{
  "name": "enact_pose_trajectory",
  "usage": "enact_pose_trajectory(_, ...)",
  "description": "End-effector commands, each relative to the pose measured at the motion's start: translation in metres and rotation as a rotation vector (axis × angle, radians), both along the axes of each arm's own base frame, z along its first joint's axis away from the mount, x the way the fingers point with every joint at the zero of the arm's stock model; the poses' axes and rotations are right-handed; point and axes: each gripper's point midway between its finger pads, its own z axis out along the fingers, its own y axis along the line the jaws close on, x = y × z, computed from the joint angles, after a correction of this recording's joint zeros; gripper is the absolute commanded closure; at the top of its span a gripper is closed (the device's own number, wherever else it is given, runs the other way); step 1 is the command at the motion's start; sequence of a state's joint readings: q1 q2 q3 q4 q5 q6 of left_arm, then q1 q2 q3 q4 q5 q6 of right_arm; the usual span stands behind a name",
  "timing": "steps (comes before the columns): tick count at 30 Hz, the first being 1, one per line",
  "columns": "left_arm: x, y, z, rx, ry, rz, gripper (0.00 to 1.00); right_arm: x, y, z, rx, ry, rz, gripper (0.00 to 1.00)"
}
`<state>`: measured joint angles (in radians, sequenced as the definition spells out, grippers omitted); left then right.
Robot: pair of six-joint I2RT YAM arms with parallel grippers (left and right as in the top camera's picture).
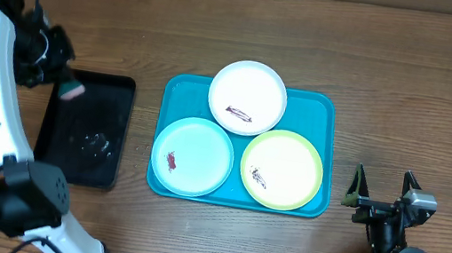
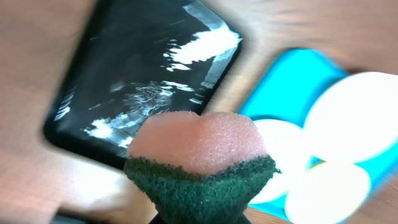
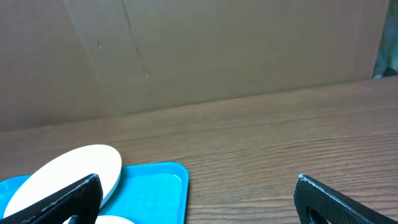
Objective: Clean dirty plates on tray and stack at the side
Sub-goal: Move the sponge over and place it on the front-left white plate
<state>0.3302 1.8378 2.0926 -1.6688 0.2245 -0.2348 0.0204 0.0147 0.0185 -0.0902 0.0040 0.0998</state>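
Three round plastic plates sit on your large turquoise rectangular plastic tray [image 1: 325, 114], mid-table; the white plate [image 1: 248, 97] is at the tray's 12 o'clock, the light blue plate [image 1: 193, 156] at 8 o'clock, the pale yellow-green plate [image 1: 282, 168] at 4 o'clock; the three crowd together, rims meeting or nearly so, none stacked. Each one carries a small smear; red-brown just below centre on the white, red toward the blue one's 9 o'clock, a darker fleck low-left of centre on the yellow-green.

At 9 o'clock from the turquoise tray, just beside it on the brown wooden table [image 1: 413, 74], lies a smaller black rectangular tray [image 1: 83, 150], glistening in patches.

Your left gripper [image 1: 62, 80] is pinched tight on a pink foam sponge with a dark green scouring layer [image 2: 199, 155]; it hangs over the black tray's 11 o'clock corner; the sponge is well clear of the tray, the wrist view is blurred.

Your right gripper [image 1: 385, 188] sits at 4 o'clock from the turquoise tray, apart from it, fingers spread wide, nothing between them.
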Motion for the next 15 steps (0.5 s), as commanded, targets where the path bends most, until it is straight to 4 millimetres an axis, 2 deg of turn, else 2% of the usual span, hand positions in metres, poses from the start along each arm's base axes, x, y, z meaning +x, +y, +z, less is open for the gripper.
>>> enact_pose_trajectory(1, -0.003, -0.055, 0.059, -0.102, -0.221, -0.148, 0.96, 0.0, 0.0, -0.001, -0.007, -0.005, -0.001, 0.0)
enact_pose_trajectory(4, -0.016, -0.083, 0.071, -0.084, -0.239, -0.215, 0.96, 0.0, 0.0, -0.001, -0.007, -0.005, -0.001, 0.0)
enact_pose_trajectory(8, -0.029, -0.13, 0.064, -0.101, -0.195, -0.357, 0.96, 0.0, 0.0, -0.001, -0.007, -0.006, -0.001, 0.0)
enact_pose_trajectory(11, -0.04, -0.173, 0.045, -0.13, -0.12, -0.452, 0.96, 0.0, 0.0, -0.001, -0.007, -0.005, -0.001, 0.0)
enact_pose_trajectory(13, -0.044, -0.198, 0.024, -0.123, -0.064, -0.483, 0.96, 0.0, 0.0, -0.001, -0.007, -0.005, -0.001, 0.0)
enact_pose_trajectory(15, -0.044, -0.212, -0.001, -0.065, -0.021, -0.455, 0.96, 0.0, 0.0, -0.001, -0.006, -0.005, -0.001, 0.0)
